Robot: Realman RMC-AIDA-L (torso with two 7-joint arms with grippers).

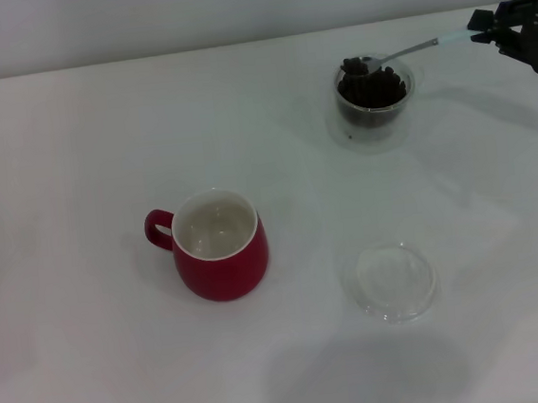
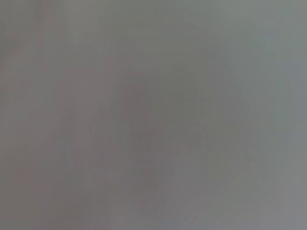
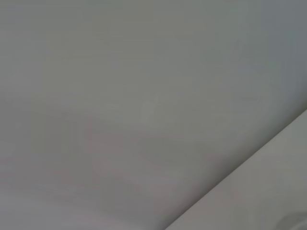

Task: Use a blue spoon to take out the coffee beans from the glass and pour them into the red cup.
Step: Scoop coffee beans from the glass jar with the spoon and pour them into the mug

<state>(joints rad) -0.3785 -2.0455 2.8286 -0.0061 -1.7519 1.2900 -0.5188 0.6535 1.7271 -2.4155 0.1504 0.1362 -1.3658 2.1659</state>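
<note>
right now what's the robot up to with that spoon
The right gripper holds the blue spoon by its handle, its bowl loaded with coffee beans just over the glass. The red cup sits empty nearer the robot. The left arm is out of view.

Red cup [image 1: 220,254], dark beans
White inside the cup; coffee beans [image 1: 373,89] nearly black; blue spoon [image 1: 398,54] handle pale blue.
</note>
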